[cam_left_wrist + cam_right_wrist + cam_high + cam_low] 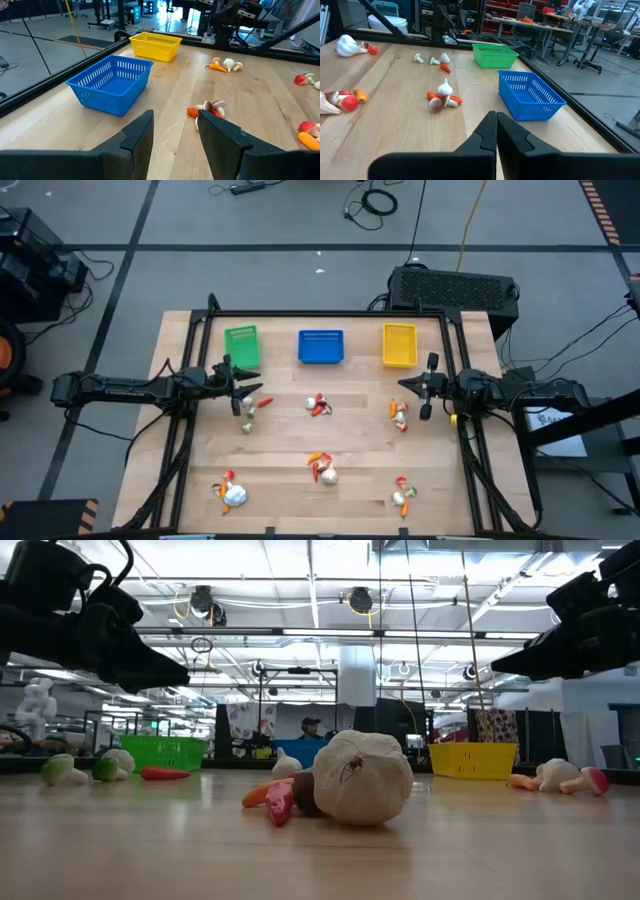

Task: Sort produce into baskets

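1. We note three slatted plastic baskets along the table's far edge: green basket, blue basket, yellow basket.
2. Produce: six small clusters of white bulbs and red-orange slivers, scattered mid-table.
3. Left gripper open, empty, beside the green basket.
4. Right gripper closed, empty, near the yellow basket.

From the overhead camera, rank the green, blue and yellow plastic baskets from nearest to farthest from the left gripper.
Measured from the left gripper:
1. Green plastic basket, just beyond it at the table's far edge.
2. Blue plastic basket, middle of the row.
3. Yellow plastic basket, near the right arm's side.
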Action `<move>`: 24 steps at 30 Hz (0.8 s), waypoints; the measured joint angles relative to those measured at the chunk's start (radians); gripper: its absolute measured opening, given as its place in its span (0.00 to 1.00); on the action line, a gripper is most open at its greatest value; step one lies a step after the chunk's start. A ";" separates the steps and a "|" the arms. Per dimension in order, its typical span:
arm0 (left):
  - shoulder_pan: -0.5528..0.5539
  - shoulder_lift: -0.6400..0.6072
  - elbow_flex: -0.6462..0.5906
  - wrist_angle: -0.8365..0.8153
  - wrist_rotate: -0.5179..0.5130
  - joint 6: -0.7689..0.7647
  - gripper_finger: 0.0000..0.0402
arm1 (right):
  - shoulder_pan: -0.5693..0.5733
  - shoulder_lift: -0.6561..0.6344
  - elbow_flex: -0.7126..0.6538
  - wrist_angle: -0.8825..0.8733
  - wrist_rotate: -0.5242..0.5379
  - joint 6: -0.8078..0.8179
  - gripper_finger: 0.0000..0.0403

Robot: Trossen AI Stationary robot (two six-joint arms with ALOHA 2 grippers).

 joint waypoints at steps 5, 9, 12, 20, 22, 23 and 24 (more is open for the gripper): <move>0.000 0.000 0.000 0.000 0.000 0.000 0.40 | 0.000 0.000 0.000 0.000 0.000 0.000 0.00; 0.000 0.000 0.000 0.000 0.000 0.000 0.40 | 0.000 0.000 0.000 0.000 0.000 0.000 0.00; 0.000 0.000 0.000 0.000 0.000 0.000 0.40 | 0.000 0.000 0.000 0.000 0.000 0.000 0.00; 0.000 0.000 0.000 0.005 -0.006 -0.028 0.40 | 0.000 0.000 0.000 0.038 -0.001 0.025 0.00; 0.000 0.000 0.000 0.005 -0.003 -0.089 0.40 | 0.000 0.000 0.000 0.096 0.000 0.120 0.00; 0.000 0.000 0.000 0.006 -0.006 -0.112 0.40 | 0.000 0.000 0.000 0.132 0.000 0.154 0.00; 0.000 0.000 0.000 0.005 -0.009 -0.135 0.40 | -0.001 0.002 0.000 0.172 0.001 0.169 0.00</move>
